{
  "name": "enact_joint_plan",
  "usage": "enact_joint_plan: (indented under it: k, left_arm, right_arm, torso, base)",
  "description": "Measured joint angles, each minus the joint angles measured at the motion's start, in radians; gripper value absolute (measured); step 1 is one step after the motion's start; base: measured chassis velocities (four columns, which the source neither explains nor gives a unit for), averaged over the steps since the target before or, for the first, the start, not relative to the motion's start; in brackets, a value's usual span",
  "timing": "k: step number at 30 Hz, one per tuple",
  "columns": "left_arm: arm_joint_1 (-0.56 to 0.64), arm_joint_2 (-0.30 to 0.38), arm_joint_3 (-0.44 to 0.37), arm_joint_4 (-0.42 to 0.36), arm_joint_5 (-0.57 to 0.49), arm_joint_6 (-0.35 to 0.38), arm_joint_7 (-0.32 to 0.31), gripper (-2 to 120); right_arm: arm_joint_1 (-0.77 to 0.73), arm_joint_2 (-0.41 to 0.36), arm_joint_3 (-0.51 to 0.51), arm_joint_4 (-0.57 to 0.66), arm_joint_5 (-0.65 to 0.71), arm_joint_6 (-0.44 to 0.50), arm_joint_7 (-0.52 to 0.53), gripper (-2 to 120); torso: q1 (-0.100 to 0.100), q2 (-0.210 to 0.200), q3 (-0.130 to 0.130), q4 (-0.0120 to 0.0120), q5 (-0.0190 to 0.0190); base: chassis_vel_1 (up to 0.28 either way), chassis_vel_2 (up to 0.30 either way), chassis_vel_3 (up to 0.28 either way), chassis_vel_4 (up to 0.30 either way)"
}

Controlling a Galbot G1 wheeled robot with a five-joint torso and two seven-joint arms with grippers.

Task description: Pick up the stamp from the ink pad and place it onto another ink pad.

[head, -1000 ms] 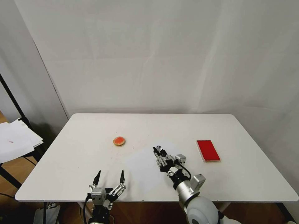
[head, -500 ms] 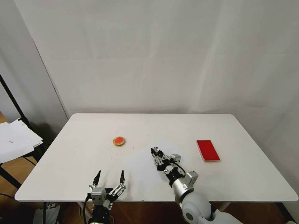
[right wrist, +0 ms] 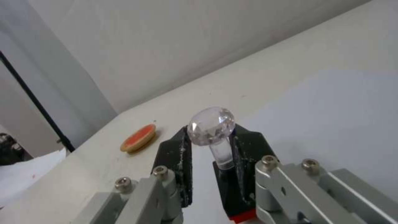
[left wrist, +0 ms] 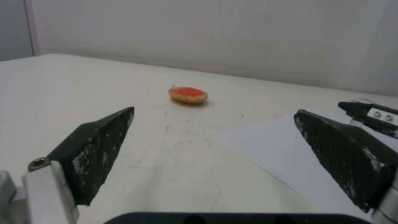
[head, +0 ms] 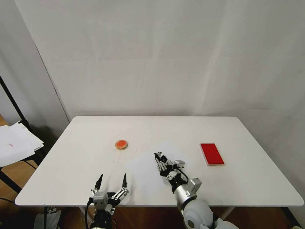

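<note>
— Table first: where's everything?
— Rectangular red ink pad right of centre, round orange ink pad left of centre.
— Grippers?
— Left gripper spread wide, empty, bottom left. Right gripper pinches the stamp, mid-frame, holding it still.
— Stamp's look?
— Faceted clear knob, dark base.

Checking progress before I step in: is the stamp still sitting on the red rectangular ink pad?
No, the stamp is clamped in the right claw above the table, well apart from the red ink pad.
</note>
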Motion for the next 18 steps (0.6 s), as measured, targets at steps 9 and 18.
enact_joint_plan:
  k: [9, 18]
  left_arm:
    - [0.0, 0.0, 0.0, 0.0, 0.0, 0.0, 0.0, 102]
    - [0.0, 0.0, 0.0, 0.0, 0.0, 0.0, 0.0, 102]
  right_arm:
    - [0.051, -0.049, -0.033, 0.025, 0.038, -0.04, 0.03, 21]
    - [0.091, -0.055, -0.042, 0.03, 0.051, -0.03, 0.045, 21]
  torso:
    - [0.0, 0.0, 0.0, 0.0002, 0.0003]
    - [0.0, 0.0, 0.0, -0.0001, 0.0002]
  base:
    - [0.0, 0.0, 0.0, 0.0]
    - [0.0, 0.0, 0.0, 0.0]
